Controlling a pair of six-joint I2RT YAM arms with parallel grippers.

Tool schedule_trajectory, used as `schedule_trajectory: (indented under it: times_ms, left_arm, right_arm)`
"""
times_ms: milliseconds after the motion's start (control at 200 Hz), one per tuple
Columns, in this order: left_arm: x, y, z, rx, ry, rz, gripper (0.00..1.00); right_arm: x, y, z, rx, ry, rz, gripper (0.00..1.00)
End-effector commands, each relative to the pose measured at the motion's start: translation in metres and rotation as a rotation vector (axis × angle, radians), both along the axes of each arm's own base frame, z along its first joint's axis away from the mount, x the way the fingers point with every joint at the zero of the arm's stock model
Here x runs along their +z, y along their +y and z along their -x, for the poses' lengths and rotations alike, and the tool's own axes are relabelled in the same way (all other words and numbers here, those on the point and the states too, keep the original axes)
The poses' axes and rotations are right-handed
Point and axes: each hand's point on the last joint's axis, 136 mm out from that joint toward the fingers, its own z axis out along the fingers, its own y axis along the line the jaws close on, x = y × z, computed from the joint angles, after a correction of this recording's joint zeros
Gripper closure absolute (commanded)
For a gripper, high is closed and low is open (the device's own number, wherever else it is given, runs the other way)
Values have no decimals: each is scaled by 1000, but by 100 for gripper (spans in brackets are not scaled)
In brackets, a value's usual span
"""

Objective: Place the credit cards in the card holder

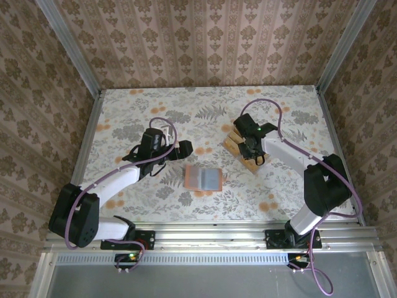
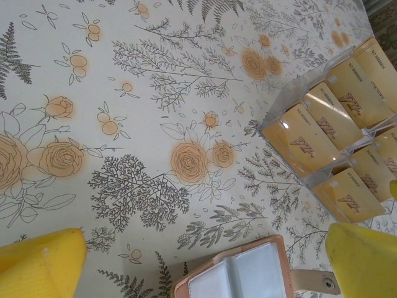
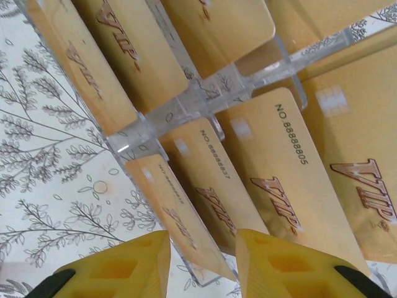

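From above: a table under a floral cloth [image 1: 155, 118], patterned walls on three sides. Near the middle, the card holder [image 1: 203, 177], lying open and flat, greyish inside facing up, reddish-brown along its left edge. Just beyond it and to the left, the left gripper [image 1: 184, 148], low over the cloth and apart from the holder. To the right of the holder, the credit cards [image 1: 234, 144], golden and grouped together, with the right gripper [image 1: 253, 155] directly over their near end.

From the left wrist: two yellow fingertips [image 2: 40, 264] in the bottom corners, spread wide and holding nothing, so fully released. Between them at the bottom edge, part of the open holder: pale rim, clear pockets, a snap tab pointing right. At upper right, a clear rack [image 2: 271, 118] on the cloth, near the holder but not touching it, with gold cards leaning in two rows.

From the right wrist: close on the rack, gold cards printed "VIP" with a number line. At the bottom, two yellow fingers [image 3: 291, 270] drawn close together, the lower corner of one leaning card running down between them. Cannot tell whether pressed onto that card or just short of it.
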Motion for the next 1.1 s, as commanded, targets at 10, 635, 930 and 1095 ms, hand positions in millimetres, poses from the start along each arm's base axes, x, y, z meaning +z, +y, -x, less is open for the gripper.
schedule_trajectory:
  times_ms: [10,635,930,1095]
  left_arm:
    - [4,4,-1,17,-5,12,0]
    - [5,3,-2,13,-5,9,0]
    - [4,3,-2,14,-7,9,0]
    - [5,4,-3,14,-11,8,0]
  right_arm:
    - [-6,-1,8,58,51,34,67]
    - [-43,-7,10,78,132,147,68]
    - [-55,-5,17,84,168,155,69]
    - [-55,0,22,89,177,123,72]
